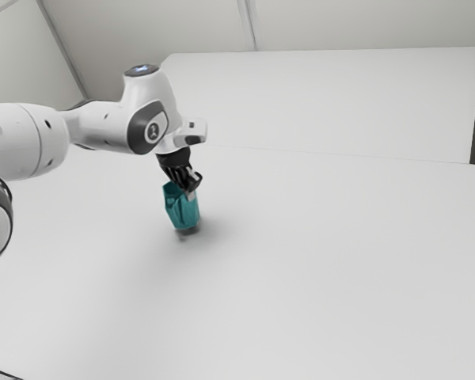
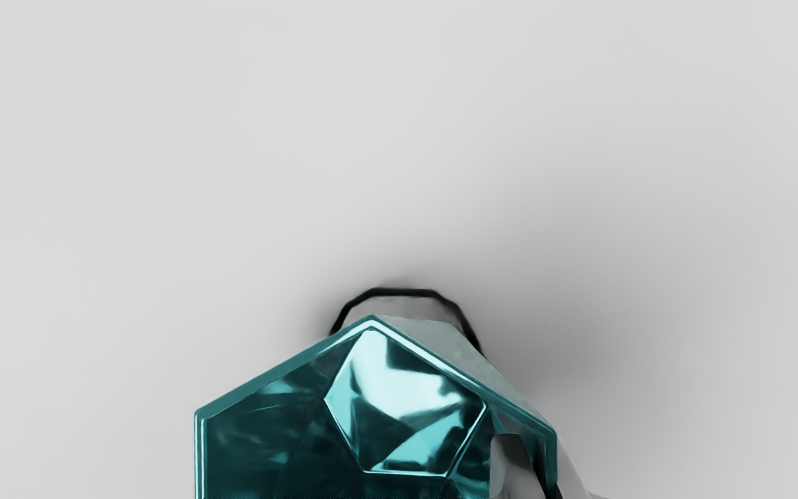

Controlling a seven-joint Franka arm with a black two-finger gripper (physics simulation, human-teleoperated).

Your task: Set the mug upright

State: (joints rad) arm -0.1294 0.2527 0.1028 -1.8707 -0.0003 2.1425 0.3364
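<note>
Mug (image 1: 184,212), teal, faceted: mouth upward, directly below the gripper (image 1: 189,192), at its tip; contact with table (image 1: 317,269) unclear. Gripper, black: whether wide, narrow or holding, cannot tell.

Teal, rich teal on the mug (image 2: 260,430), pale aqua flashing inside, bright lines along the rim (image 2: 430,353)! White and dark grey on the arm (image 1: 32,138), black on the gripper (image 1: 191,191), light grey on the table (image 1: 324,277)!
</note>
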